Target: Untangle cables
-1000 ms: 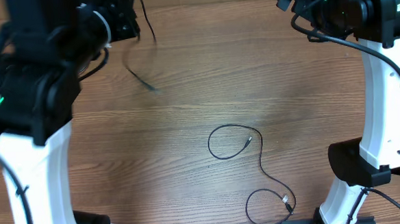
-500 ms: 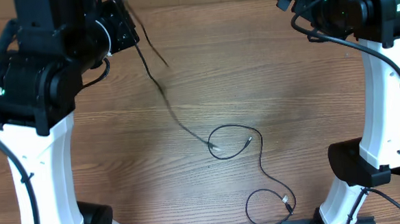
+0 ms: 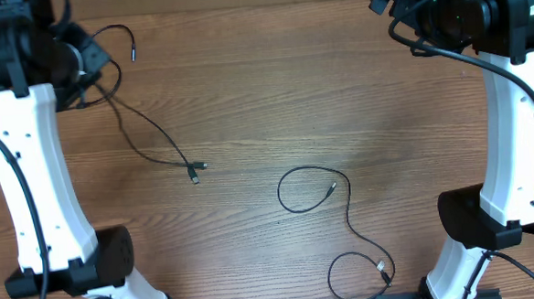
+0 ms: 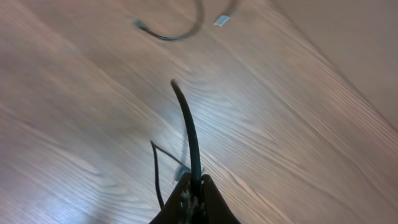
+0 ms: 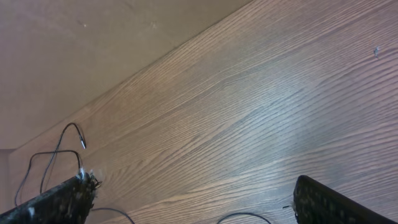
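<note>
1 cable (image 4: 189, 134) clamped in L end effector (image 4: 194, 186) | 2nd cable (image 3: 348, 209) loose | R end effector (image 5: 193, 200) wide, empty

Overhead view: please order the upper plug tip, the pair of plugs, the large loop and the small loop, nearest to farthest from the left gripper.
1. Upper plug tip, far left corner.
2. Pair of plugs, left of centre.
3. Large loop, centre.
4. Small loop, near edge.

The table (image 3: 264, 95) is wood-grained and smooth, with a soft sheen where the light falls. The cables (image 4: 189, 134) wear a black, matt, rubbery-looking sheath, and their plug ends (image 3: 332, 188) glint like metal. The arm shells (image 3: 509, 137) are glossy white plastic, the joint housings (image 3: 479, 10) matt black.
</note>
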You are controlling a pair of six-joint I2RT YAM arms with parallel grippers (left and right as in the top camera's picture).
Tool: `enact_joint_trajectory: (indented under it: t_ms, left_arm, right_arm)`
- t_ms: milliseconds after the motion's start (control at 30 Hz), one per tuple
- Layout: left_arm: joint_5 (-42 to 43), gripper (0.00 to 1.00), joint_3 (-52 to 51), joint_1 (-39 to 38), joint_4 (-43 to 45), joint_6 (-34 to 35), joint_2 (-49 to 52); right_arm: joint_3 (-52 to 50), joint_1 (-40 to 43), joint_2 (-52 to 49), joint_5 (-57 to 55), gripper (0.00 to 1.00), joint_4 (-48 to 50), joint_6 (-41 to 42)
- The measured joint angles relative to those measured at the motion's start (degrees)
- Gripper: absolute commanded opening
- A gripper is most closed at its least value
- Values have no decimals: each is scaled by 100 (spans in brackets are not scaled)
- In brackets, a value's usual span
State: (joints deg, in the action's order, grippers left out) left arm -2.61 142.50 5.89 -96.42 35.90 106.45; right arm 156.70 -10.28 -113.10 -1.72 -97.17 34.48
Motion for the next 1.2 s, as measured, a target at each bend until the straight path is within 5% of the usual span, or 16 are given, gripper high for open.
enact_joint_trajectory:
  t_ms: [567, 1000, 1033, 1167, 1200]
  left_arm:
    - [-1213, 4, -160, 2059, 577, 39, 1528]
    - [-1121, 5, -201, 3510, 2507, -699, 2350]
    - [-1016, 9, -201, 3582, 2629, -750, 2356]
    - [-531, 55, -201, 3807, 3018, -901, 2409]
    - [-433, 56, -201, 3847, 3023, -929, 2439]
  right_arm:
    - [0, 2, 0, 0, 100, 2, 2]
    - [0, 2, 0, 0, 100, 0, 0]
    - [0, 0, 0, 0, 100, 0, 0]
    - [0, 0, 0, 0, 100, -2, 2]
    - [0, 0, 0, 0, 100, 0, 0]
